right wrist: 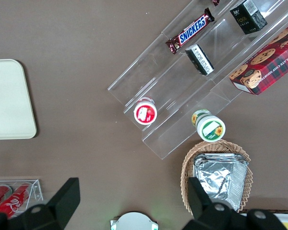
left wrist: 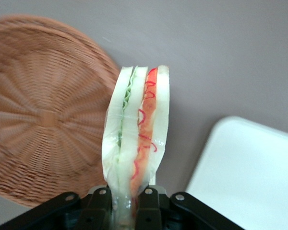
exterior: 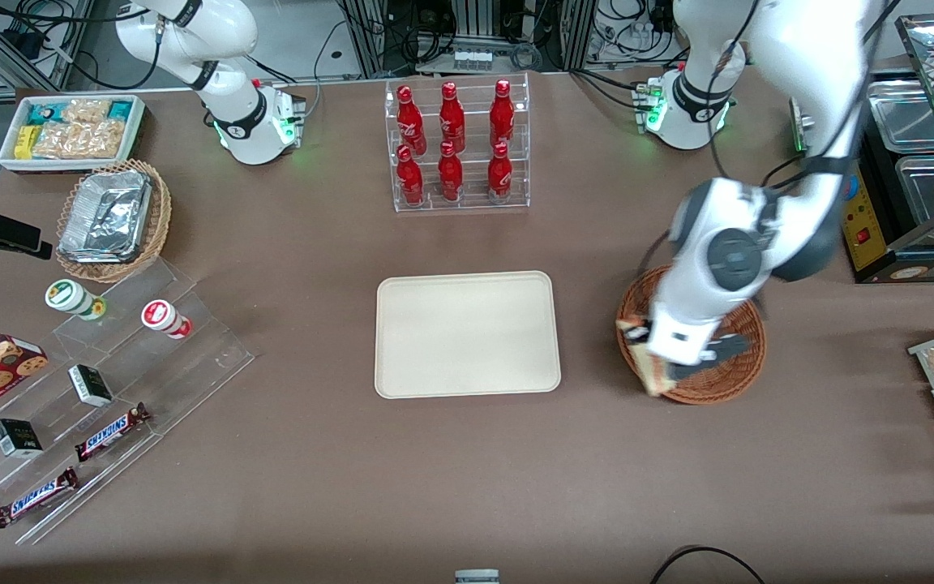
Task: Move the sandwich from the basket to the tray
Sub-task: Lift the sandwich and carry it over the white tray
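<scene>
Sandwich: the sandwich is held up off the table, clear of the wicker below; its cut edge shows green filling in one layer and red and orange in the other, between pale bread slices. In the front view the sandwich sits over the basket's rim on the side toward the tray.
Gripper: the gripper is clamped on the sandwich's narrow end, one black finger on each face of the bread; in the front view the gripper hangs above the basket's tray-side edge.
Basket: the round reddish-brown basket rests on the table beside the tray, toward the working arm's end; the wrist view shows its woven inside with nothing in it.
Tray: the cream tray lies flat mid-table, apart from the basket, nothing on it; one rounded corner shows near the sandwich in the wrist view.
Table: brown tabletop.
Bottle rack: a clear rack of red bottles stands farther from the front camera than the tray.
</scene>
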Available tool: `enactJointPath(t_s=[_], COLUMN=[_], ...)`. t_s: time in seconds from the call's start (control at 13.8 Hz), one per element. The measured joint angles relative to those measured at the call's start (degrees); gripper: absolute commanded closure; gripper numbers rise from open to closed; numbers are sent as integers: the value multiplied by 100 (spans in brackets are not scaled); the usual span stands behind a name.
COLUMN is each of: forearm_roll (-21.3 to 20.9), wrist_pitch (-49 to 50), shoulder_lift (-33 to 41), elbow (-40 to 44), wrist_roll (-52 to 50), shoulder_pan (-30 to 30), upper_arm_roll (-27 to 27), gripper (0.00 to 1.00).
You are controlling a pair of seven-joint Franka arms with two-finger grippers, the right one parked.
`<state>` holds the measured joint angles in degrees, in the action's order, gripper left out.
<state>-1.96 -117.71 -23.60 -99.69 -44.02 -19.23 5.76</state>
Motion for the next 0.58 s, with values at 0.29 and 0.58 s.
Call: enactJointPath(t_s=[0.29, 0.58], forearm_roll=[26, 89], wrist_pitch=[137, 141], shoulder_lift=[-862, -1593], elbow=[897, 1841], wrist_roll=[-22, -694], shoulder_pan=[-786, -1514], upper_arm_roll=[15, 17], gripper=[100, 100])
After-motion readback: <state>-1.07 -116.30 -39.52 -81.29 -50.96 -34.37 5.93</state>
